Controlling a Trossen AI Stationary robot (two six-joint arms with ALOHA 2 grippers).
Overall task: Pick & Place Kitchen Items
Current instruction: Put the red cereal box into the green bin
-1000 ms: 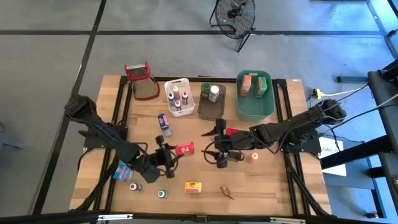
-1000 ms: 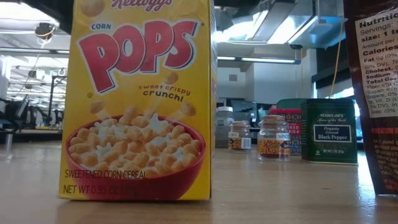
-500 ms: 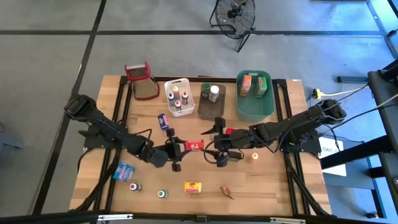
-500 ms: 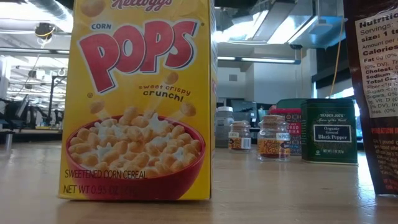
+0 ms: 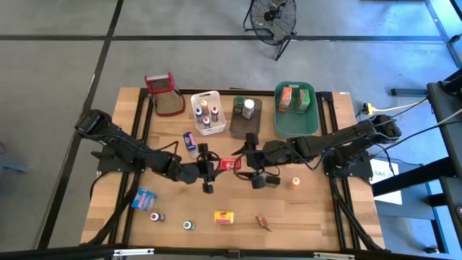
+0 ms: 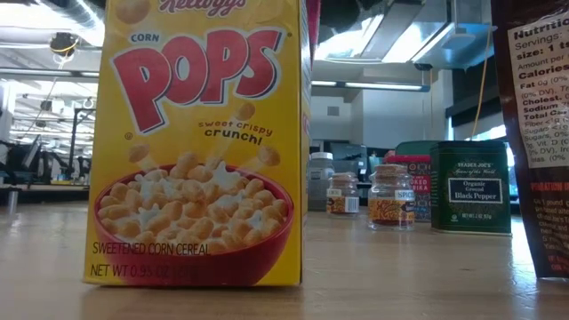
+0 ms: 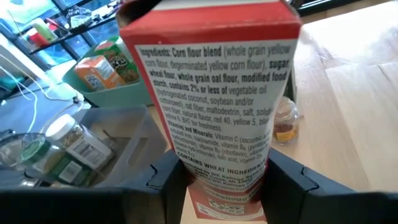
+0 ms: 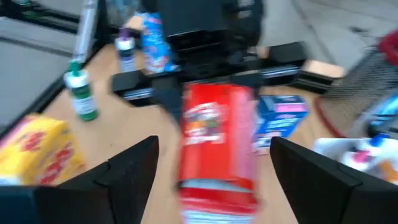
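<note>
Handover point sits at the middle of the high view, where I have the left tool (image 5: 209, 167) clamped on a small red box (image 5: 229, 165), held above the desk (image 5: 317, 209) with its far end pointing at the right tool (image 5: 254, 160). The right tool has its fingers spread wide just beside that end, and from its wrist view the box (image 8: 214, 134) lies between them without my being able to tell if they touch. Lower centre of the high view, a yellow box (image 5: 224, 217) stands on the desk.
</note>
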